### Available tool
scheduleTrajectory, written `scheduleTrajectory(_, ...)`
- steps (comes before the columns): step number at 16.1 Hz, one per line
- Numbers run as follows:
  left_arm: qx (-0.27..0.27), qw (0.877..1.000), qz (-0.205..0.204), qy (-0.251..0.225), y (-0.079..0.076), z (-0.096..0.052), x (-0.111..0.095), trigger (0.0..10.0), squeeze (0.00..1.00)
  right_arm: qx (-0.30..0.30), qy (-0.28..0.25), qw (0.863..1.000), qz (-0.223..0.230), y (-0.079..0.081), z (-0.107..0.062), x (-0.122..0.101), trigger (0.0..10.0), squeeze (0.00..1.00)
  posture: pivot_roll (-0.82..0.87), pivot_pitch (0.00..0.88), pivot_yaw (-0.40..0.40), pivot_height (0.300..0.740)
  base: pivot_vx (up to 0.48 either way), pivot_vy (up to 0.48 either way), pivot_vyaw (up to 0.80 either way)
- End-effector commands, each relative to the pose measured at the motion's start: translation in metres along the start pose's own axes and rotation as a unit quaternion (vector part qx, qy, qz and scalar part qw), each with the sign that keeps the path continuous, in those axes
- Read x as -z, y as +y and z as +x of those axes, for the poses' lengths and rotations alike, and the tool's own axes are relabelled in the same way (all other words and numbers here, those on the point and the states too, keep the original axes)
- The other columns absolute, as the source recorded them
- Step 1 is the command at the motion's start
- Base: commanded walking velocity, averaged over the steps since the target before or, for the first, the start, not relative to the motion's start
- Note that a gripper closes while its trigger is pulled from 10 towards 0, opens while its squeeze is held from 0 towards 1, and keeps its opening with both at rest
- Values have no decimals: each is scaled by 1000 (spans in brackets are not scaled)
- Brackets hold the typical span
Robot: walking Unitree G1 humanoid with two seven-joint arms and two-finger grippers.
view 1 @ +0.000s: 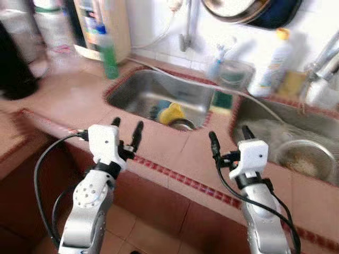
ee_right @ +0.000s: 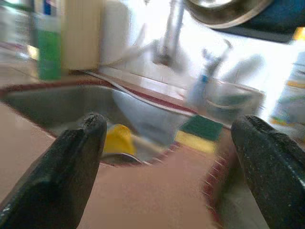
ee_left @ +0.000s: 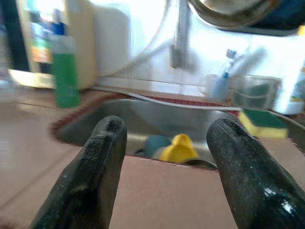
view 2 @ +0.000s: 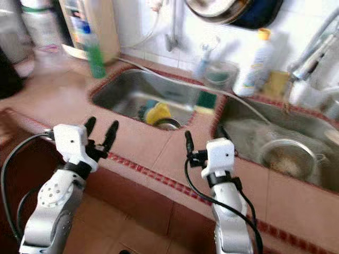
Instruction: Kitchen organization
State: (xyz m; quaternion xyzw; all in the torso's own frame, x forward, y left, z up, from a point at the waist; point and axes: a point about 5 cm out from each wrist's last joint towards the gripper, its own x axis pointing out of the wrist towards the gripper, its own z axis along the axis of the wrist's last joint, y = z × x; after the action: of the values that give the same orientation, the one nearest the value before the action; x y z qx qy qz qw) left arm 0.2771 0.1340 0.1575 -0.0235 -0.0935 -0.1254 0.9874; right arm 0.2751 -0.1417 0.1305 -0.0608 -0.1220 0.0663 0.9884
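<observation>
I face a tiled counter (view 1: 175,153) with two steel sinks. In the left basin (view 1: 137,90) lie a yellow item (view 1: 172,112) and a teal item (view 1: 160,107), beside a round metal piece (view 1: 184,125). The right basin (view 1: 265,132) holds a metal bowl (view 1: 306,157). A green and yellow sponge (view 1: 222,99) rests on the divider between the basins. My left gripper (view 1: 127,124) hovers open over the counter's front edge, before the left basin. My right gripper (view 1: 229,132) is open too, over the counter near the divider. Nothing sits between either pair of fingers.
A green bottle (view 1: 108,53) stands at the left basin's far corner, a clear container (view 1: 235,74) and a white bottle (view 1: 273,63) behind the sinks. A hose (view 1: 180,79) runs behind the left basin. A faucet (view 1: 326,58) rises at the right. Pans (view 1: 249,10) hang on the wall.
</observation>
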Motion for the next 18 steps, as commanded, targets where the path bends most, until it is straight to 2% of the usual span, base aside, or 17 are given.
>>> scheduleTrajectory(1,-3,1000,5,13,2,-2,4,10000,0,-4,-6,1000,-1,3,2,-4,10000,0,-162,46,24,740,0,0,0)
scheduleTrajectory(8,-2,1000,10,25,4,-9,10,10000,0,-15,10,1000,-2,7,-3,1,10000,0,-156,41,10,740,0,0,0)
scheduleTrajectory(9,0,999,13,33,5,-11,15,10000,0,-20,20,1000,-2,7,-6,7,10000,0,-159,41,8,740,0,0,0)
scheduleTrajectory(10,5,998,21,55,4,-17,29,10000,0,-32,51,998,-15,5,-16,24,10000,0,-159,39,6,740,0,0,0)
scheduleTrajectory(11,5,998,23,60,4,-19,32,10000,0,-33,57,998,-18,4,-18,28,10000,0,-159,39,5,740,0,0,0)
scheduleTrajectory(12,5,996,34,82,6,-28,49,10000,0,-51,92,994,-40,2,-28,47,10000,0,-161,36,3,740,0,0,0)
scheduleTrajectory(14,-1,995,38,93,9,-37,60,10000,0,-58,120,989,-62,-2,-38,63,10000,0,-162,34,-1,740,0,0,0)
scheduleTrajectory(15,-8,995,25,92,10,-40,62,10000,0,-74,123,987,-73,-2,-42,68,10000,0,-157,32,-5,740,0,0,0)
scheduleTrajectory(16,3,996,26,83,9,-44,61,10000,0,-107,95,988,-55,3,-45,62,10000,0,-155,31,-8,740,0,0,0)
scheduleTrajectory(18,36,996,37,66,8,-49,60,10000,0,-221,60,973,-42,19,-51,53,10000,0,-154,34,-10,740,0,0,0)
